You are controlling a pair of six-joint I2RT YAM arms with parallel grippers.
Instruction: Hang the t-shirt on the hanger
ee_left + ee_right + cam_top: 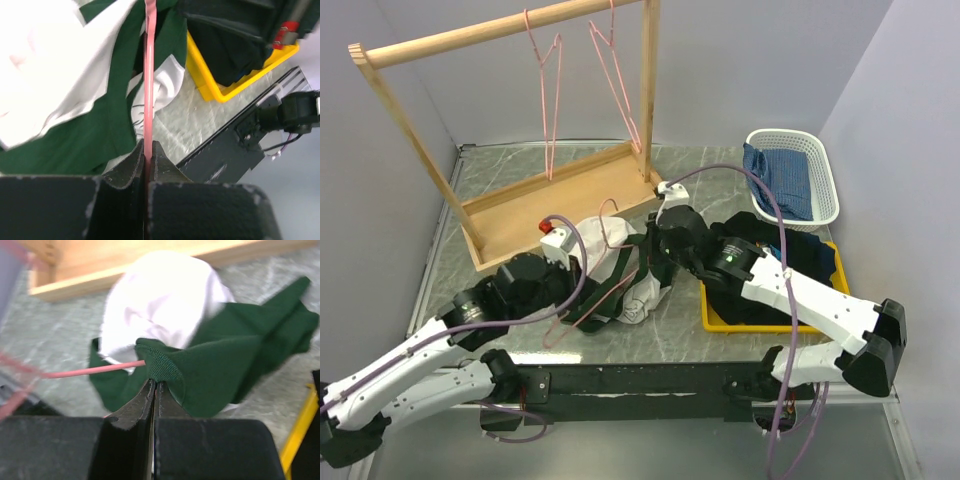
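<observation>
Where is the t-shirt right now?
In the top view, the t-shirt is bunched up in the middle, just in front of the wooden rack and left of the yellow tray.

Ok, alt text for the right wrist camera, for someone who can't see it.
The right gripper pinches a dark green edge of the bunched t-shirt. The pink hanger runs into the fabric from the left; a wooden rack base lies behind.
</observation>
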